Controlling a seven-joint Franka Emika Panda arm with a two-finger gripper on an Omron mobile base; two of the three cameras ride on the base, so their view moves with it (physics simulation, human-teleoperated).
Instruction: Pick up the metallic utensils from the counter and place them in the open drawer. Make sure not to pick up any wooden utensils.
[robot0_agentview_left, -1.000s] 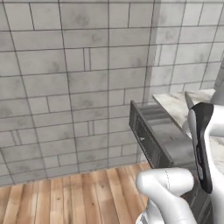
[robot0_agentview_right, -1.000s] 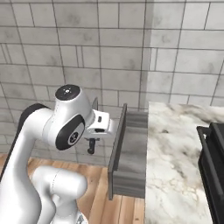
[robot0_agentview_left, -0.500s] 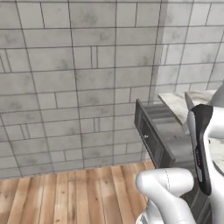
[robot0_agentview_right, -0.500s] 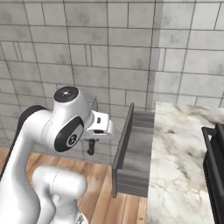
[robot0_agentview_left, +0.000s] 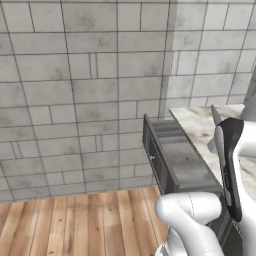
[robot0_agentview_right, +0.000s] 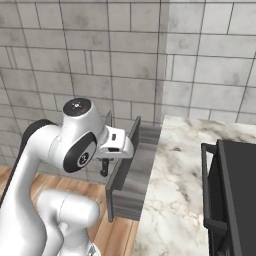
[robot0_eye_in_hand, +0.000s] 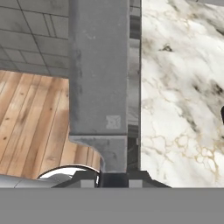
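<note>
My claw (robot0_agentview_right: 104, 169) hangs just outside the front of the open drawer (robot0_agentview_right: 131, 176), jaws narrow. It grips a utensil. This is probably the drop-off step. Next I'd move over the drawer, which juts from the counter (robot0_agentview_right: 175, 190), and release.

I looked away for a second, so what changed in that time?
Only the robot's rolling base shifted. The whole picture slid sideways, and more of the black stove now shows beside the counter. The open drawer and the counter did not move themselves. The arm keeps the same pose, with its fingers hanging just outside the drawer front. Nothing was visibly taken hold of or let go.
</note>
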